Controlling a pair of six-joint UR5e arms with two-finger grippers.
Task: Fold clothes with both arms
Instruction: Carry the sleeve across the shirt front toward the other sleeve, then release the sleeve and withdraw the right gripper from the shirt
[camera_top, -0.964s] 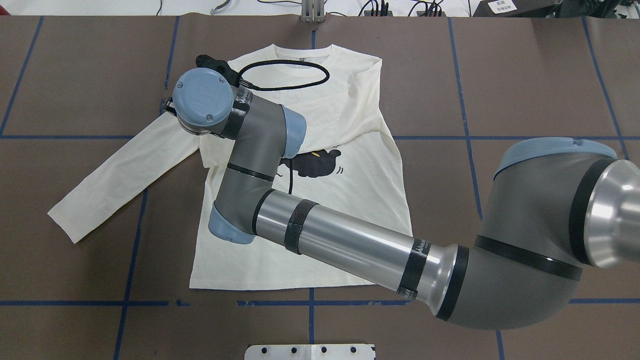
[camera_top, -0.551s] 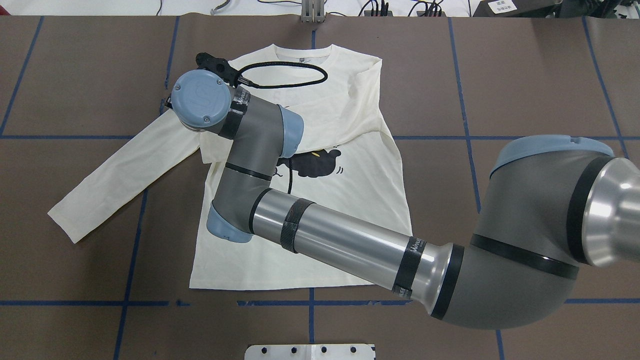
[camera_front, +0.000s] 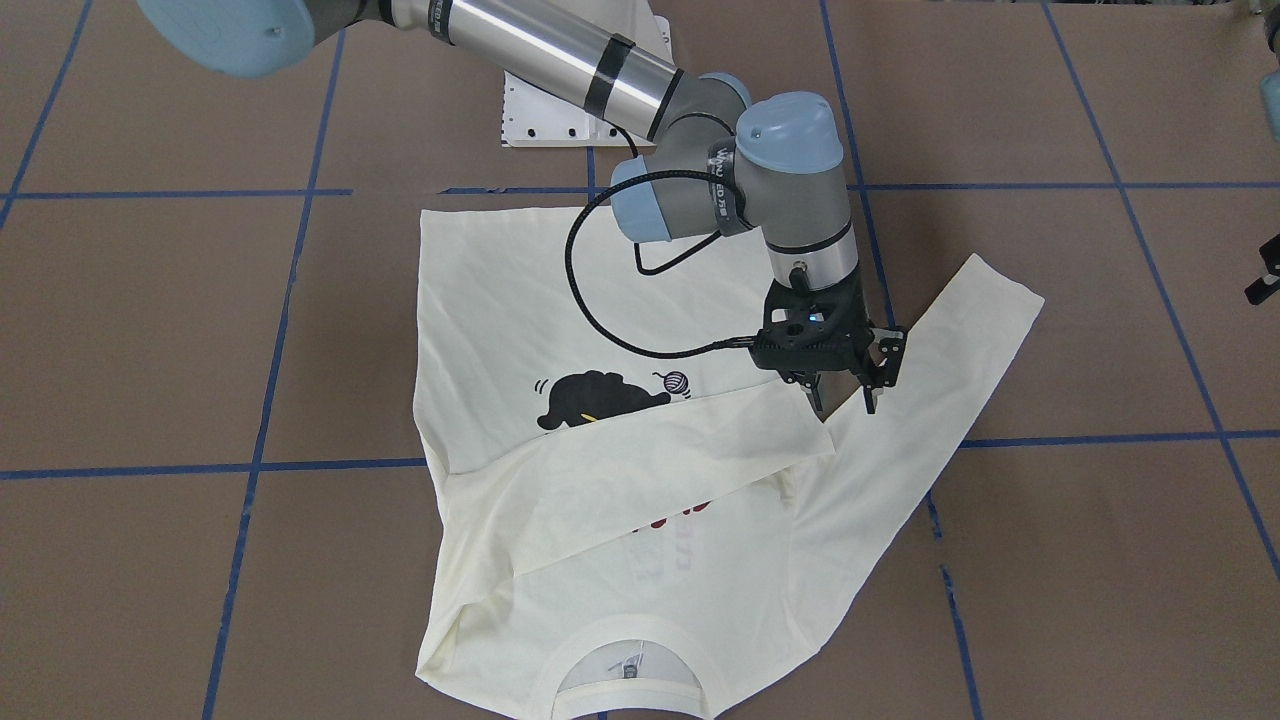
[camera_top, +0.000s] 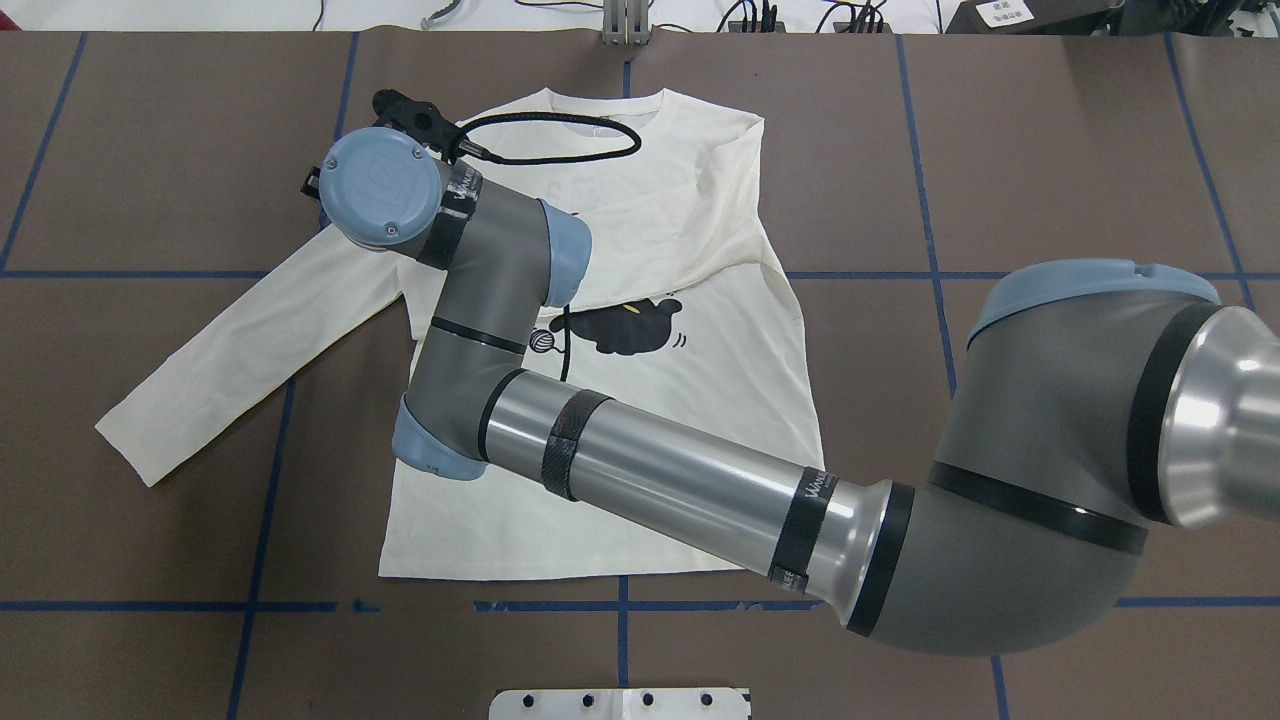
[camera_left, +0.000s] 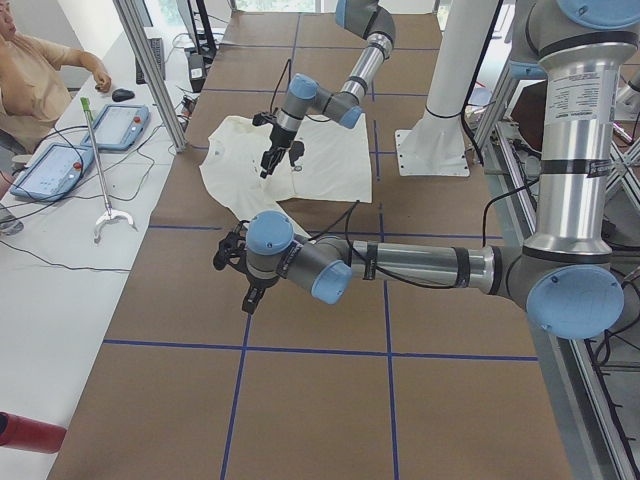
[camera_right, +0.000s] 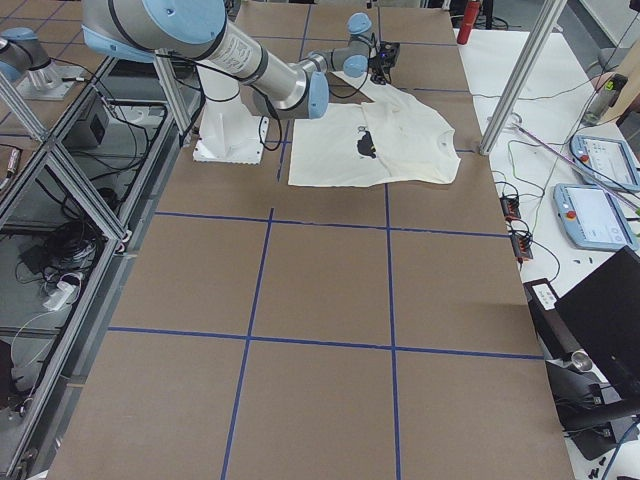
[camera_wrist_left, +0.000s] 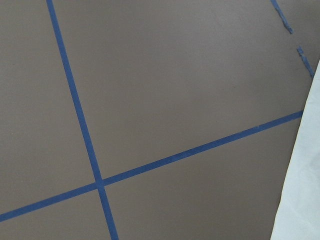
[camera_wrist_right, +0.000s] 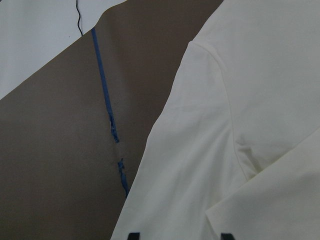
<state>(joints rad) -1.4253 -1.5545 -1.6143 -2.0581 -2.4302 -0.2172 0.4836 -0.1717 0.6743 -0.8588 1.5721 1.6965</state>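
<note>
The cream long-sleeved T-shirt (camera_top: 700, 400) lies flat, print up, collar at the far side. One sleeve is folded across the chest (camera_front: 650, 460). The other sleeve (camera_top: 240, 340) stretches out to the robot's left. My right arm reaches across the shirt. Its gripper (camera_front: 842, 400) is open and empty, just above the shoulder of the stretched sleeve, beside the folded sleeve's cuff. In the right wrist view its fingertips (camera_wrist_right: 133, 235) stand apart over cloth (camera_wrist_right: 225, 100). My left gripper (camera_left: 248, 298) hovers over bare table away from the shirt; it is open.
Brown table cover with a blue tape grid (camera_top: 620, 605). A white mounting plate (camera_top: 620, 703) lies at the near edge. A metal post (camera_top: 625, 25) and cables are at the far edge. An operator (camera_left: 40, 70) and tablets sit beyond the far side.
My right arm's wrist has moved a little to the left and farther away over the shirt's shoulder. The shirt has not moved.
</note>
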